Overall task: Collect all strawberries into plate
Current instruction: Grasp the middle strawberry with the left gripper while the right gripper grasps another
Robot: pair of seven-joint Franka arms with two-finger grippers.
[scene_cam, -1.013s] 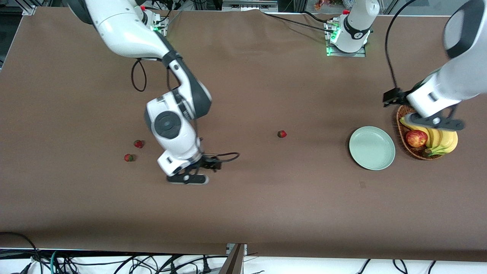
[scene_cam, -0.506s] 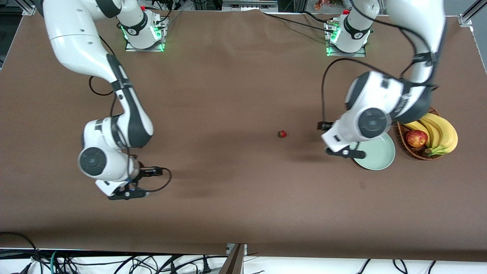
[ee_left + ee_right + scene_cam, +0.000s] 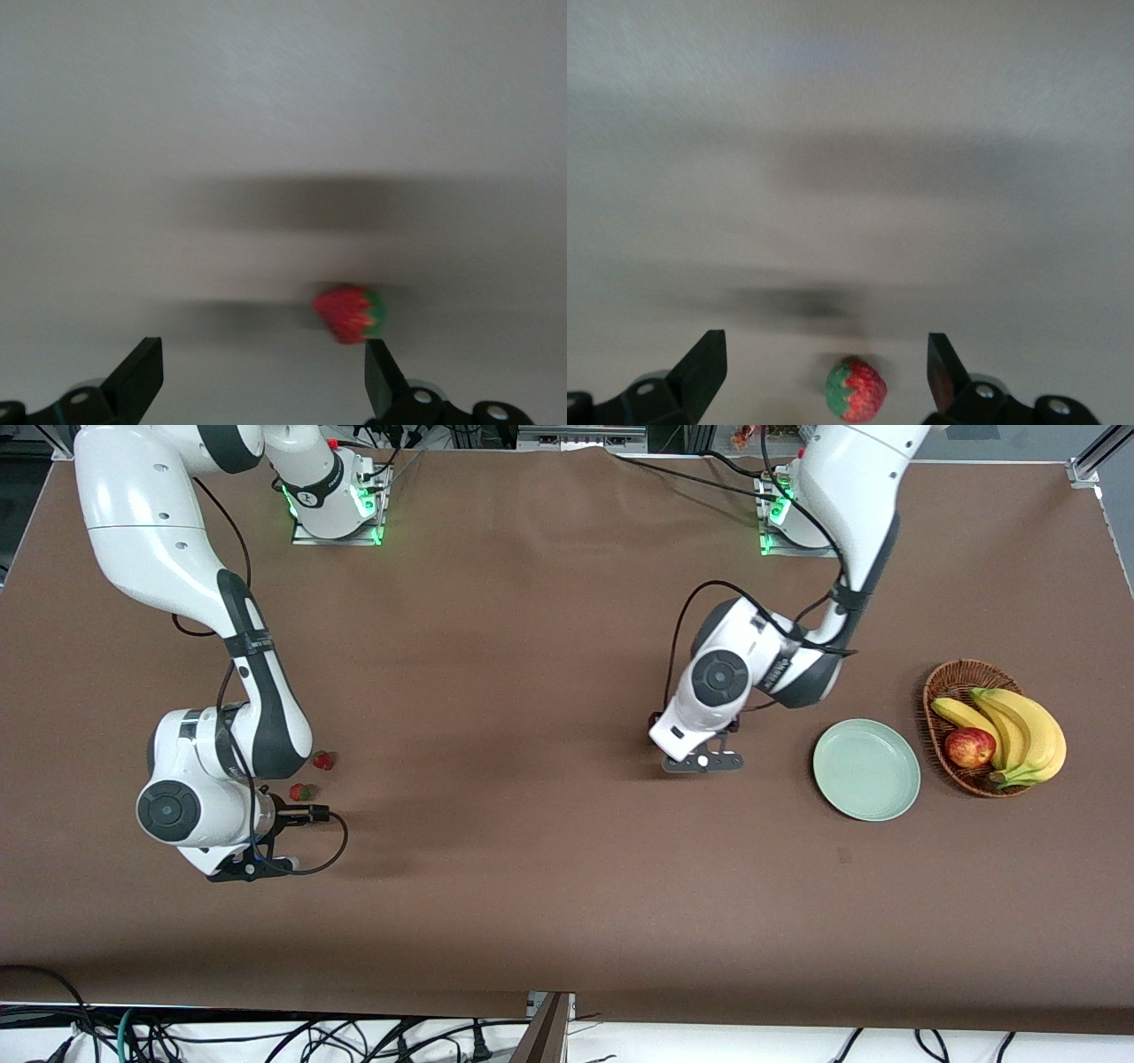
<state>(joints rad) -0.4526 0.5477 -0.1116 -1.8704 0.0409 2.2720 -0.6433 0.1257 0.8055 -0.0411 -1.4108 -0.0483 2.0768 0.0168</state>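
Note:
Two strawberries (image 3: 323, 760) (image 3: 301, 791) lie on the brown table near the right arm's end. My right gripper (image 3: 252, 865) hangs open beside them. In the right wrist view one strawberry (image 3: 856, 390) lies between its spread fingers (image 3: 704, 363). My left gripper (image 3: 704, 763) is open above the middle of the table, and its hand hides the strawberry there in the front view. In the left wrist view that strawberry (image 3: 350, 312) sits just ahead of one finger (image 3: 381, 381). The mint-green plate (image 3: 866, 769) lies bare toward the left arm's end.
A wicker basket (image 3: 939, 691) with bananas (image 3: 1028, 731) and a red-yellow apple (image 3: 969, 747) stands beside the plate, at the left arm's end. Cables hang below the table's front edge.
The right arm swung toward its end of the table, ending beside the two strawberries. The left arm swept from over the basket, across the plate, to above the middle strawberry. Both grippers stayed open.

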